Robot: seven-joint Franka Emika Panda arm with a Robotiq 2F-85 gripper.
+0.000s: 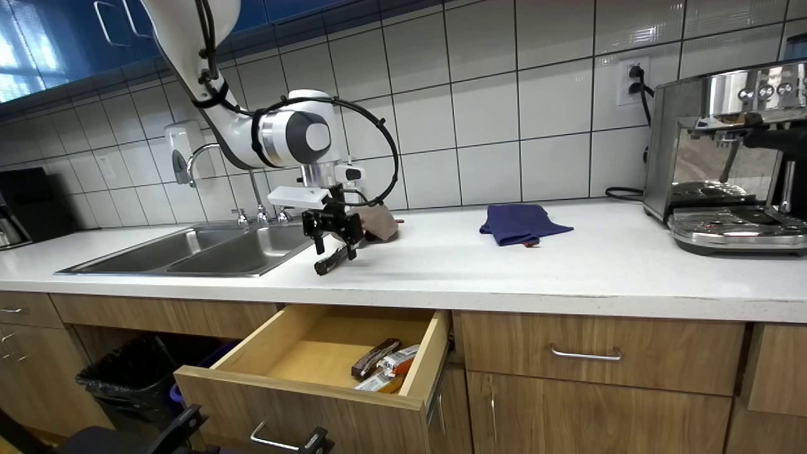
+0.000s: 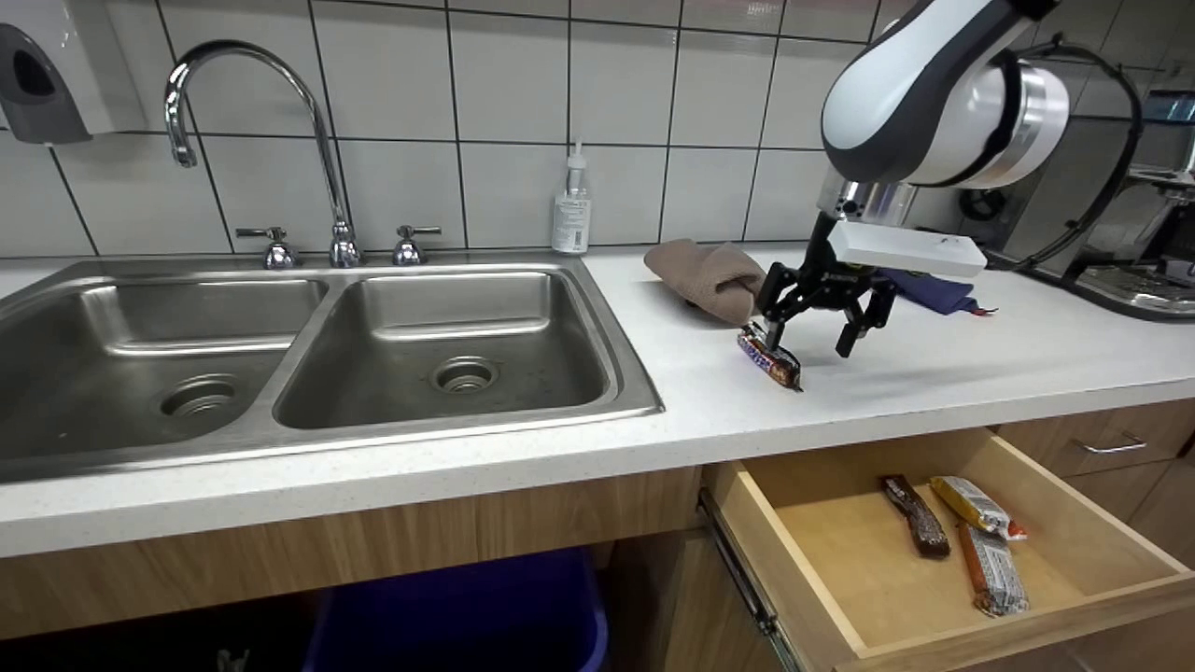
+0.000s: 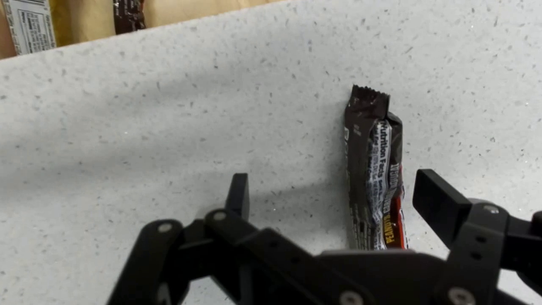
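Observation:
My gripper (image 3: 340, 199) is open and empty, with its fingers on either side of a dark-wrapped candy bar (image 3: 374, 169) lying on the white counter. The bar is nearer the right finger in the wrist view, with a gap on both sides; its near end is hidden by the gripper body. In both exterior views, the gripper (image 1: 335, 248) (image 2: 809, 341) is low over the counter, pointing down, at the candy bar (image 1: 329, 261) (image 2: 773, 362). A brown cloth (image 1: 378, 222) (image 2: 705, 275) lies bunched right behind the bar.
An open drawer (image 1: 290, 383) (image 2: 822, 579) below the counter holds a dark bar (image 2: 915, 515), a yellow bar (image 2: 971, 502) and an orange-silver bar (image 2: 995, 567). A blue cloth (image 1: 520, 222) with something reddish under it, a double sink (image 2: 635, 373), and an espresso machine (image 1: 662, 151) are on the counter.

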